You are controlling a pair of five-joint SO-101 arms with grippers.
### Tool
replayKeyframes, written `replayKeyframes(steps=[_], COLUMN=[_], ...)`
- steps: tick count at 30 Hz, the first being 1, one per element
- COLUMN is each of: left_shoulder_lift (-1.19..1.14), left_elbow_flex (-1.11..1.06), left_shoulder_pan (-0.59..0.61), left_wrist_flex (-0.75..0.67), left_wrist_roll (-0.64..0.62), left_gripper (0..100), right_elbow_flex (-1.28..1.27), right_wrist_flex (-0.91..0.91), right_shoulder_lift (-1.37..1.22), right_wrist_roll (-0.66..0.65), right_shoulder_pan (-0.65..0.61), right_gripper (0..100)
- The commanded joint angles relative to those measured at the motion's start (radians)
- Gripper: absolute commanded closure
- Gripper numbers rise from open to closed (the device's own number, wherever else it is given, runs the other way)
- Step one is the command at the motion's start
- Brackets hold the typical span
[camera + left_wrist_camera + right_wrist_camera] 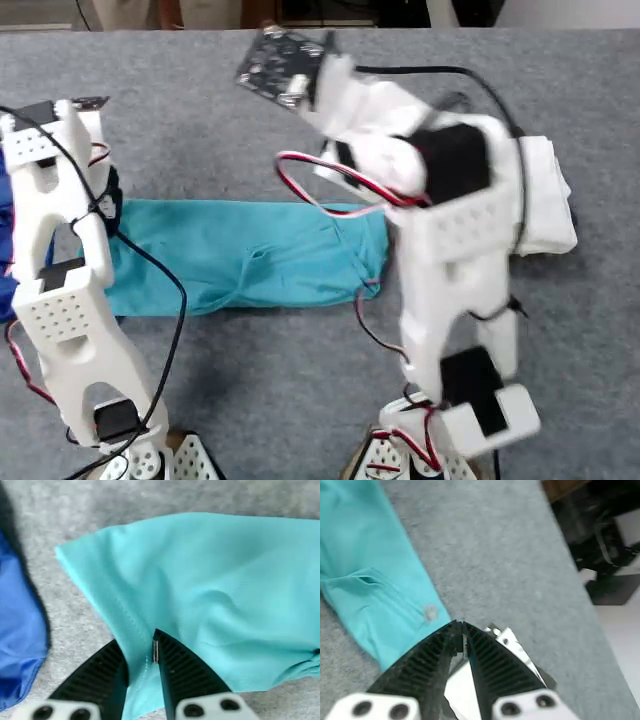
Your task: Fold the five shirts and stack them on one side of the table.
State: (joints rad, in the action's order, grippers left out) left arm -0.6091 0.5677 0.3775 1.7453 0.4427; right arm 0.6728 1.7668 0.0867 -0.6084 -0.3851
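Teal and thin, by the look of it light, limp and without any stiffness: the teal shirt (pixel 210 590), laid as a long folded strip across the middle of the grey table (pixel 300 400). Nearest, pinched at one end by the left gripper (pixel 137 641), closed down to a narrow gap on a small pleat of the cloth. Just beside that end, a blue shirt (pixel 20 630) at the table's edge. Probably in no danger of damage, but sure to sag, crease and drag on the rough surface. Better taken at a hem or corner, both layers together, than mid-panel. Further over, a white shirt (pixel 548 205), already folded, at the opposite side. Farthest, lifted over the far part of the table, the right gripper (pixel 461 626), shut tip to tip on nothing.
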Motion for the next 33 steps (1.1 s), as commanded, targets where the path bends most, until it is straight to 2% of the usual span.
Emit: replayKeyframes(steps=[1,5,9,13,17,21,26,33], left_shoulder_lift=[0.007,0.045,0.18,0.341,0.39,0.361,0.3,0.223], left_elbow_flex=[0.038,-0.015,-0.138,-0.216,-0.224,-0.227,-0.218,-0.218], left_shoulder_pan=[-0.06,-0.157,-0.324,-0.516,-0.671,-0.746,-0.845,-0.95], left_wrist_flex=[0.014,0.014,0.014,0.012,-0.02,-0.101,-0.164,-0.316], left_wrist_roll=[-0.032,-0.063,-0.092,-0.16,-0.204,-0.255,-0.342,-0.446], left_gripper=[98,98,98,98,98,98,98,98], right_elbow_flex=[-0.05,-0.14,-0.226,-0.377,-0.565,-0.78,-0.967,-0.98], right_wrist_flex=[0.02,0.014,-0.061,-0.262,-0.528,-0.786,-1.045,-1.069], right_shoulder_lift=[0.119,0.295,0.421,0.506,0.596,0.687,0.737,0.733], right_wrist_roll=[0.0,0.0,0.002,0.028,0.041,0.037,-0.003,-0.04], right_shoulder_pan=[0.068,0.074,0.091,0.216,0.466,0.63,0.73,0.774], right_gripper=[99.6,99.6,99.6,99.6,99.6,99.6,99.6,99.6])
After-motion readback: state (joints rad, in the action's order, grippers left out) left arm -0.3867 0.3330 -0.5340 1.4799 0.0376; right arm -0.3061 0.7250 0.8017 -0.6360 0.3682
